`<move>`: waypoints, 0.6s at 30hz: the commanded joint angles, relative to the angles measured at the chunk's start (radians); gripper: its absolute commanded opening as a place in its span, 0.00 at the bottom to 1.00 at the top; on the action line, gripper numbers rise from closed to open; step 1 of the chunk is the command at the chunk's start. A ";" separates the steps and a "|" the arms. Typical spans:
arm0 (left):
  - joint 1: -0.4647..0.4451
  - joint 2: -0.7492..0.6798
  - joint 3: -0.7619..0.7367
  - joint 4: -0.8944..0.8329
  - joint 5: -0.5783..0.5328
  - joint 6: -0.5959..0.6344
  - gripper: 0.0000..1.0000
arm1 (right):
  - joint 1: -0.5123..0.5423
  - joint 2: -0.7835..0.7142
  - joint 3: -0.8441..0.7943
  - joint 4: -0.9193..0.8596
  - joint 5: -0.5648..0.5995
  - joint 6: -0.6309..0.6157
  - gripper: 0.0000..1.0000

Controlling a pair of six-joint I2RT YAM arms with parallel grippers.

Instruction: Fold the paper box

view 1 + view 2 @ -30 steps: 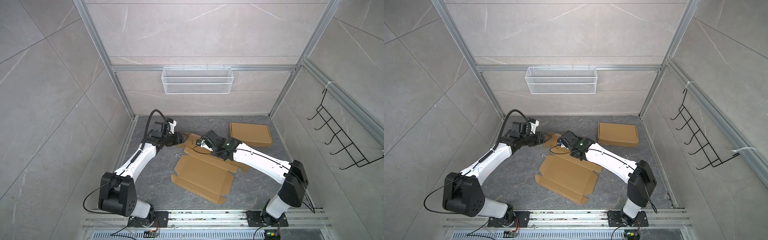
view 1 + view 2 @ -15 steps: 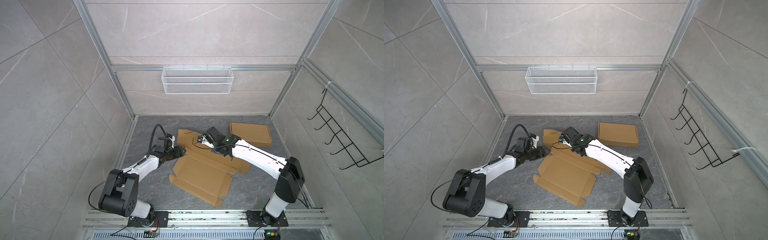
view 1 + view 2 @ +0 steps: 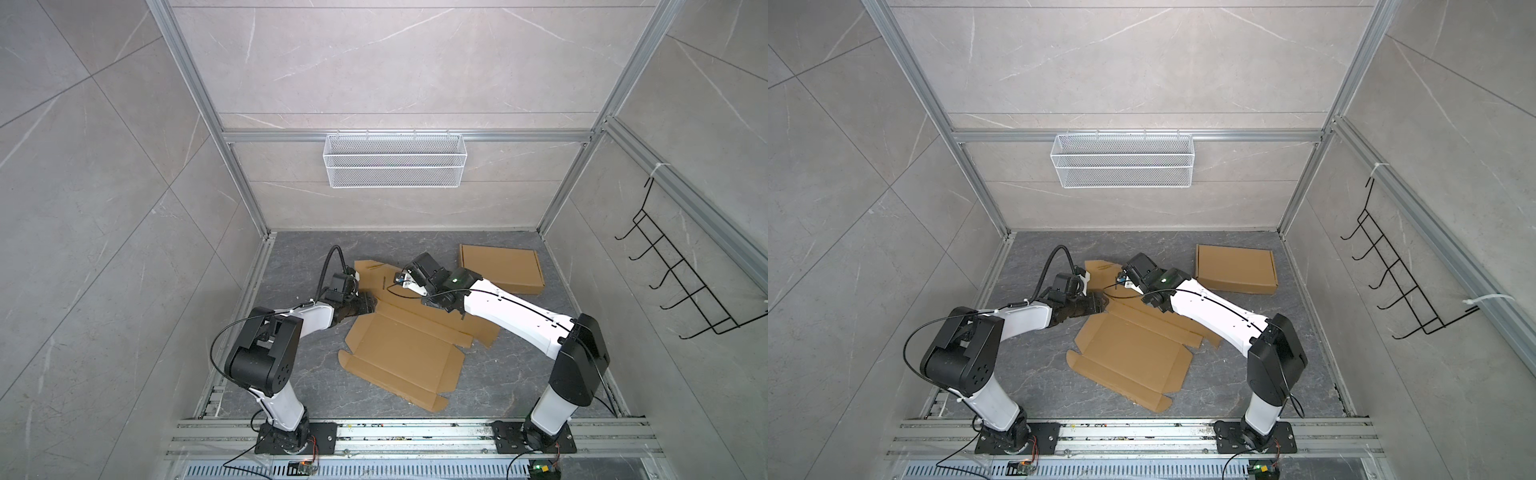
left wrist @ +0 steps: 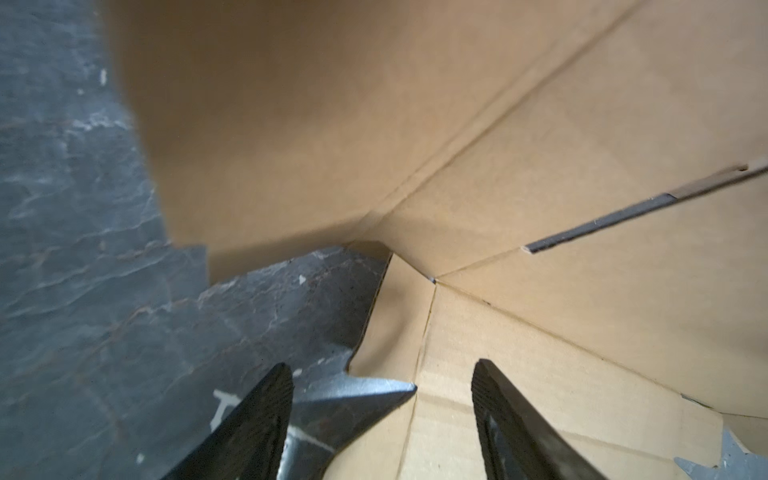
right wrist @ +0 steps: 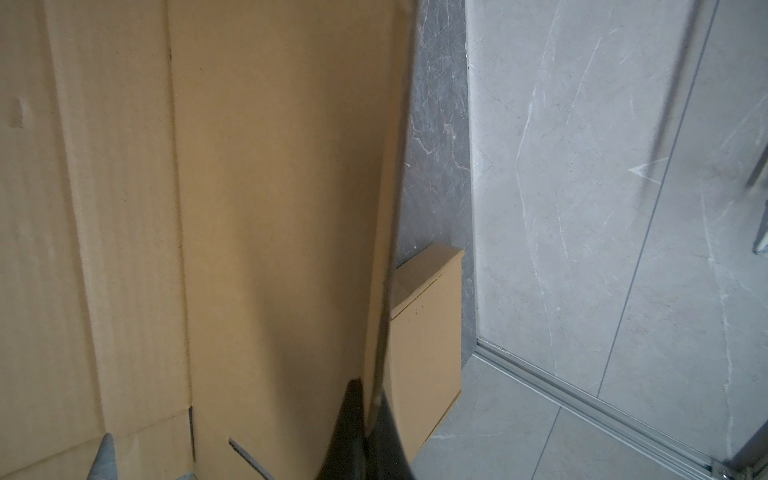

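Left gripper [image 4: 380,374] sits low at the left edge of the unfolded paper box [image 3: 399,349]. Its jaws are well apart and grip nothing, one finger over the grey floor [image 4: 83,291] and one over cardboard. Right gripper [image 5: 368,388] is pinched tight on the edge of the far panel [image 3: 370,274], holding it tilted up. The rest of the sheet lies flat at centre.

A closed folded box [image 3: 500,268] rests far right, its contents hidden. A wire basket [image 3: 395,166] hangs on the far wall.

A second ago the left gripper was raised beside that panel. Whether its fingers touch the cardboard is unclear.
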 commanded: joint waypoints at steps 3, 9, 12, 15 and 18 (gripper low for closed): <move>-0.024 0.023 0.059 0.069 0.046 0.024 0.67 | -0.002 0.000 0.002 -0.008 -0.008 -0.007 0.00; -0.064 -0.014 0.069 0.042 0.082 0.023 0.63 | -0.002 -0.004 0.000 -0.010 -0.002 -0.005 0.00; -0.081 -0.013 0.060 0.033 0.095 0.026 0.61 | -0.002 -0.003 0.002 -0.011 0.000 -0.003 0.00; -0.088 -0.019 0.049 0.035 0.104 0.013 0.58 | -0.003 0.000 0.005 -0.015 0.002 -0.002 0.00; -0.114 -0.028 0.044 0.046 0.104 0.008 0.57 | -0.002 0.003 0.008 -0.018 0.002 0.001 0.00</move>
